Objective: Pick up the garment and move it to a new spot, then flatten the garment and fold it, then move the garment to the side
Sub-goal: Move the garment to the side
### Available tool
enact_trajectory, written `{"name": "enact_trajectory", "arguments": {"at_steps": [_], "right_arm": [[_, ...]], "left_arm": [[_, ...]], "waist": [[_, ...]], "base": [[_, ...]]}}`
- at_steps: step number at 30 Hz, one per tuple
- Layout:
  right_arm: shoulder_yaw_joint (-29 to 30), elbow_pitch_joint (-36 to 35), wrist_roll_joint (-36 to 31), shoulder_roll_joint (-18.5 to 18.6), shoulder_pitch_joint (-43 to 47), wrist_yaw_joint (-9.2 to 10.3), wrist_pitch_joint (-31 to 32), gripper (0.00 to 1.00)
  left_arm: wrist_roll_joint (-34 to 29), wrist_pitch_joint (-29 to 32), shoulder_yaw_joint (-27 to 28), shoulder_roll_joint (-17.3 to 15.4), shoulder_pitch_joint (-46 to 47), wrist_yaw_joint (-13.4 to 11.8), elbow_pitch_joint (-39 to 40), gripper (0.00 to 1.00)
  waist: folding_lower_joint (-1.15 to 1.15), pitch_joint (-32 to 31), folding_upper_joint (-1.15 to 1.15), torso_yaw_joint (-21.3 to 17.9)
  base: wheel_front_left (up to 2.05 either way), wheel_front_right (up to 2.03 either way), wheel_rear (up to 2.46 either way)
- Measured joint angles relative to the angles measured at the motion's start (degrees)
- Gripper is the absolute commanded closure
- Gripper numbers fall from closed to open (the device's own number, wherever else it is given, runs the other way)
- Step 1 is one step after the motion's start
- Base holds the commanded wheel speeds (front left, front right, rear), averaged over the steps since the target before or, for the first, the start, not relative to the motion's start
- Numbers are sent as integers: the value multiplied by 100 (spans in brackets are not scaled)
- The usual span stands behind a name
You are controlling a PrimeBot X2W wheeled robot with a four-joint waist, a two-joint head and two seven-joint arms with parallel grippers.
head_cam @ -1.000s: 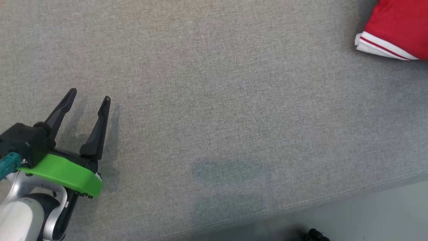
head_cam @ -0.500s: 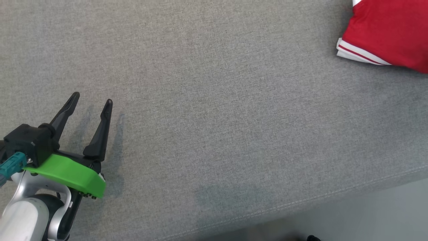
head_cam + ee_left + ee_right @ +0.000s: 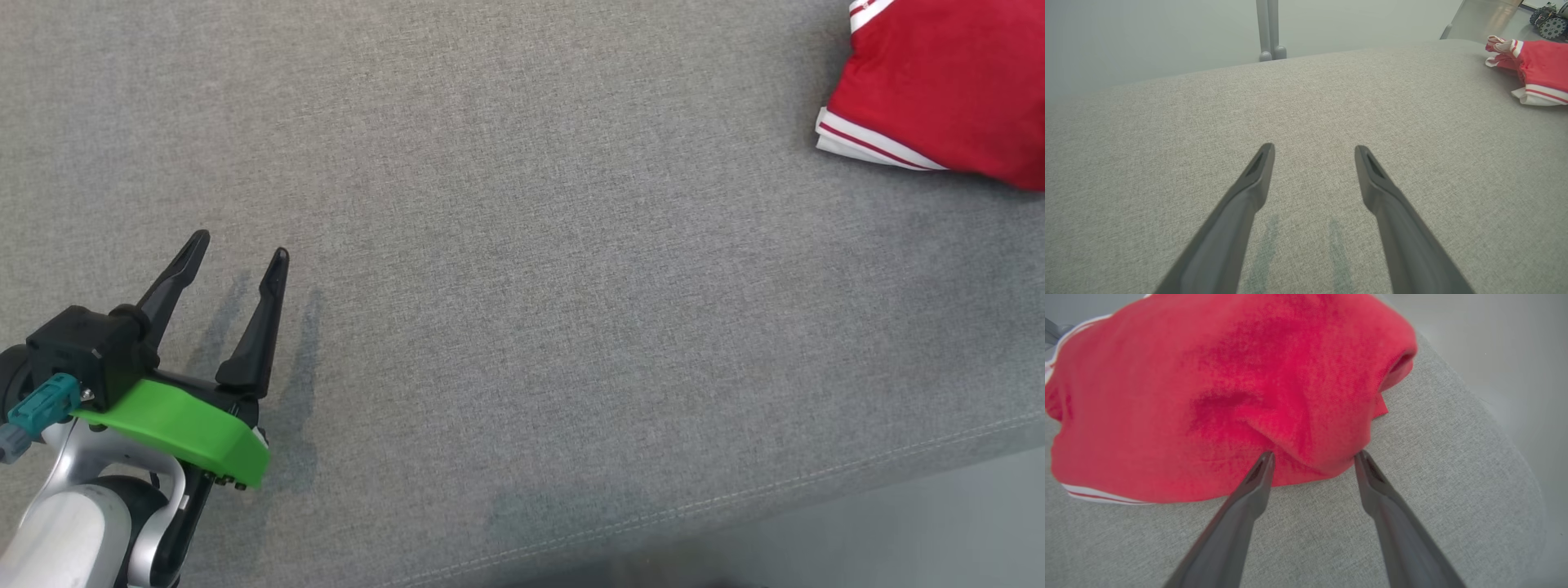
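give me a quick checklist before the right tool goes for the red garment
1. right tool open: ok, fingers spread wide.
2. right tool lined up on the red garment: ok, fingertips at its near edge with a bulge of cloth between them.
3. cloth gripped: not ok, nothing held yet.
4. fingertips touching the grey cushion: cannot tell.
5. left tool out of the way: ok, open over bare cushion, far from the garment.
6. room for a new spot: ok, a wide bare stretch of cushion lies between the left tool and the garment.
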State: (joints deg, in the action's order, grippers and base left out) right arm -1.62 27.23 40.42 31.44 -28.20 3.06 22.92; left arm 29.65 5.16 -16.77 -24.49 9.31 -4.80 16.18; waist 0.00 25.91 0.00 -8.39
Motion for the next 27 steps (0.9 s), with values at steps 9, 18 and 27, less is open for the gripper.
{"name": "enact_trajectory", "arguments": {"at_steps": [9, 18, 27], "right_arm": [[-22, 85, -194, 138, 17, -2, -182, 0], [-44, 208, -308, 189, 15, 0, -367, 0], [-265, 330, -597, 154, -3, -2, -662, 0]], "left_arm": [[0, 11, 3, 0, -2, -1, 94, 0], [0, 66, 81, -20, -14, -36, 166, 0], [-9, 138, 163, -88, -16, -56, 271, 0]], "waist": [[0, 41, 0, 90], [0, 116, 0, 116], [0, 151, 0, 127]], "base": [[0, 0, 0], [0, 0, 0], [0, 0, 0]]}}
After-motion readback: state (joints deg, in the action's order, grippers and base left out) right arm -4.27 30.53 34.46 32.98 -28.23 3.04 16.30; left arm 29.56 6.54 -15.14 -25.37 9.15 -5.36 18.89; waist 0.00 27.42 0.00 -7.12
